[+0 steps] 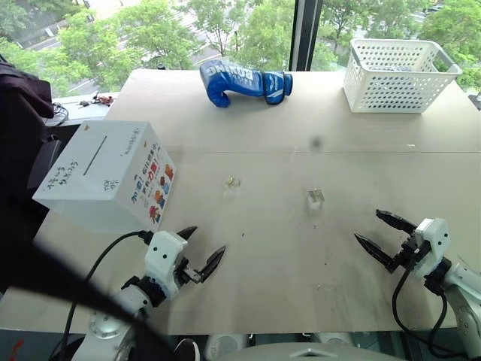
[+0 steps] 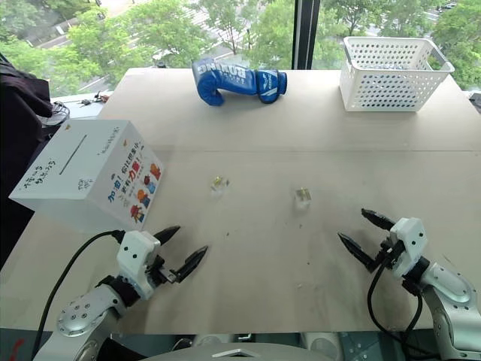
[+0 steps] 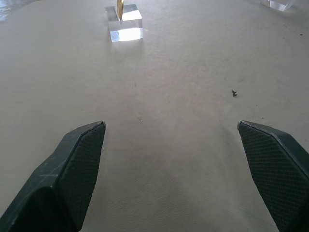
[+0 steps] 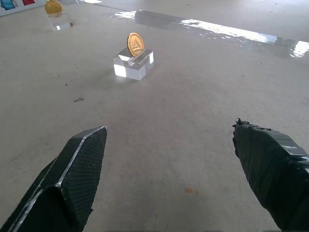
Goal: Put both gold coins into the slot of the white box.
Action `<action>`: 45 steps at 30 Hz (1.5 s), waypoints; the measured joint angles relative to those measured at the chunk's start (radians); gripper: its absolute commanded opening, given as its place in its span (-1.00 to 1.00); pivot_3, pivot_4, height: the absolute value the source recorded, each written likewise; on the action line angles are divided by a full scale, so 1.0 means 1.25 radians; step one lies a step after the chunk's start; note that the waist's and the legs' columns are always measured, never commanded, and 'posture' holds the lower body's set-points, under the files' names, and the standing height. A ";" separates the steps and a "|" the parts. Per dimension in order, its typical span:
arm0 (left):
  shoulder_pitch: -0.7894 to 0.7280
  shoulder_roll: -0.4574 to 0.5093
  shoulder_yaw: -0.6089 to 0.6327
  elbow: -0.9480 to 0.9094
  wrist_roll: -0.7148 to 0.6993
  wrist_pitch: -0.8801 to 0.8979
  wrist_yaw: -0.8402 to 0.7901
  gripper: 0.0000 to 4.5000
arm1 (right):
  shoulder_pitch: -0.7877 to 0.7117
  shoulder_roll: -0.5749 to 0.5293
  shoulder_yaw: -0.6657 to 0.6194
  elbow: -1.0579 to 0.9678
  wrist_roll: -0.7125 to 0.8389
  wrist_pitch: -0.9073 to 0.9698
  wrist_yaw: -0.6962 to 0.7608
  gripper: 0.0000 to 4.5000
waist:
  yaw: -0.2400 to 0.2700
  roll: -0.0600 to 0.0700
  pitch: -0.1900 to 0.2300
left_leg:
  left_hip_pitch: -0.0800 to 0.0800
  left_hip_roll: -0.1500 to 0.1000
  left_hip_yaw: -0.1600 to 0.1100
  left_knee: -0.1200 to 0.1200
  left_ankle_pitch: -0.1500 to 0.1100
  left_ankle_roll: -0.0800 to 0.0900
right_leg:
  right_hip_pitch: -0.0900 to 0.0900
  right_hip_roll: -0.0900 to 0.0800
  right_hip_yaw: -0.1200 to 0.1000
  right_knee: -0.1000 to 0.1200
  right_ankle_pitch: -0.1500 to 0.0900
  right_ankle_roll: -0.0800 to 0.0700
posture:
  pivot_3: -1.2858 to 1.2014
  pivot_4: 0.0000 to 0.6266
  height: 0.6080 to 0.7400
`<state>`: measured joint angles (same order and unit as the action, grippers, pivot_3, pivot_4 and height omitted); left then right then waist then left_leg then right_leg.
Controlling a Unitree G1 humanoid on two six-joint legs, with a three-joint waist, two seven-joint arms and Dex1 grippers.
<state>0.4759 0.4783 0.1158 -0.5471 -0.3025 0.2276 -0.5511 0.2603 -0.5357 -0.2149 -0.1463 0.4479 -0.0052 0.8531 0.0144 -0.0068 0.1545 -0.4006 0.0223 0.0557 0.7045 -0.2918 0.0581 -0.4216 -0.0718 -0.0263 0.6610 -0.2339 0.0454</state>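
Setting: your beige tabletop stands against a window with green trees beyond.

Left pincer: near the front edge on your left, fingers spread wide apart, holding nothing, touching nothing; bare tabletop shows between its fingers.

Right pincer: near the front edge on your right, fingers likewise wide apart, empty, clear of every item.

Coins: two, each upright on edge in a small clear block. Left coin sits mid-tabletop, ahead of your left pincer and well apart from it. Right coin sits on its block, ahead of your right pincer toward the middle of the tabletop, also well apart.

Box: white, at the left edge just beyond your left pincer, slot in its upper handwritten face, cartoon print on the side facing the coins.

Far edge: blue boxing glove; white perforated basket at far right.
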 measured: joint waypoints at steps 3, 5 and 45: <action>-0.001 0.000 0.000 -0.001 0.004 0.000 0.002 1.00 | -0.005 -0.001 0.002 0.000 -0.003 0.002 -0.002 0.99 | 0.000 0.000 0.000 | 0.001 0.000 0.000 0.000 0.000 0.000 | 0.000 0.000 0.000 0.000 0.000 0.000 | 0.03 -0.52 0.46; -0.001 -0.001 -0.001 -0.004 0.002 0.000 0.000 1.00 | -0.017 0.005 0.010 -0.003 -0.012 0.005 -0.018 0.99 | -0.001 0.000 0.000 | 0.001 0.000 0.001 0.000 0.000 0.000 | 0.000 0.000 0.000 0.000 0.000 0.000 | 0.03 -0.52 0.46; -0.143 0.116 0.026 -0.137 -0.188 0.111 -0.103 1.00 | -0.273 0.159 0.239 -0.093 -0.208 0.265 -0.305 -0.99 | -0.001 -0.001 0.001 | 0.000 0.000 0.000 -0.001 0.000 0.000 | 0.000 -0.001 0.000 0.000 0.000 0.000 | 0.03 -0.52 0.46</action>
<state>0.2972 0.6228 0.1478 -0.7179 -0.5373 0.3668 -0.6799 -0.0806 -0.3375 0.0841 -0.2627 0.1875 0.3255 0.4721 0.0127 -0.0078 0.1554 -0.4003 0.0221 0.0563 0.7039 -0.2917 0.0578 -0.4216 -0.0726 -0.0267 0.6606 -0.2337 0.0452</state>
